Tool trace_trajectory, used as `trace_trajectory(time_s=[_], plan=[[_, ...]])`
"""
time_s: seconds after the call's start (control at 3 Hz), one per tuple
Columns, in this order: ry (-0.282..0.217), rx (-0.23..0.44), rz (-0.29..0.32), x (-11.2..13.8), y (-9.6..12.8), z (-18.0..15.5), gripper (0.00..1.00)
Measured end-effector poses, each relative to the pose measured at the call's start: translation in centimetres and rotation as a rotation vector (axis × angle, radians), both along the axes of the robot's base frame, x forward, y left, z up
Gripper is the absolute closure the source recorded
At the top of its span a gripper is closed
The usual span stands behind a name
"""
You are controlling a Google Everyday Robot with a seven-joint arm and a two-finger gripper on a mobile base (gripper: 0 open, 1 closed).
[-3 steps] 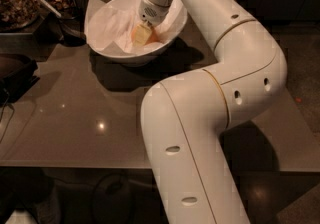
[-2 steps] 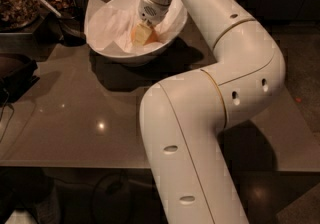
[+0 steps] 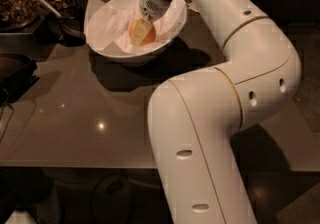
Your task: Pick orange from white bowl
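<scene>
Down in the white bowl [image 3: 127, 57] with the end effector [image 3: 141, 32], right up against the orange [image 3: 150, 36] and laid across its front face. Looking like the grasp step, by all appearances: reach done, lift not yet begun. Sitting low in the middle of the bowl, that fruit, nested on the crumpled white paper [image 3: 107, 23] lining it and peeking out on either side of the end effector's pale tip. Fingers closed, but cannot tell whether pinching the fruit: too much hidden behind the wrist and the fruit itself. Sweeping in from the right above the tabletop [image 3: 90, 108] with the big white arm [image 3: 240, 43], elbow high, wrist bent down over the rim. Off to the left, dark jars of brown snacks [image 3: 17, 0], apart from the action. Next up, judging from here: confirm a firm hold around the widest part of that round, smooth fruit, then draw straight up, clearing the flared rim and leaving the paper behind. Worth watching for a roll or a slip on the slick skin, or a snagged sheet tagging along.
</scene>
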State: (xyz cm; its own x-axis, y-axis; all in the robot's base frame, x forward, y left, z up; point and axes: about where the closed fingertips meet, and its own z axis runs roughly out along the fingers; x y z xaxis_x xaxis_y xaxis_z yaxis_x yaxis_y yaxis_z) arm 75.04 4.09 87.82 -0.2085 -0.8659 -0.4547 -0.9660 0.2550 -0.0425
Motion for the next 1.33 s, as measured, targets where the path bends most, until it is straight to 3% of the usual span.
trace_trajectory(time_s=[0.33, 0.67, 1.0, 1.33], plan=[[-0.073, 0.118, 0.069, -1.8, -0.6, 3.5, 1.00], [-0.092, 0.234, 0.214, -4.5, -0.8, 4.5, 1.00], [-0.110, 0.233, 0.243, -4.3, -0.3, 4.4, 1.00], [-0.107, 0.247, 0.184, -5.5, 0.0, 5.6, 1.00]])
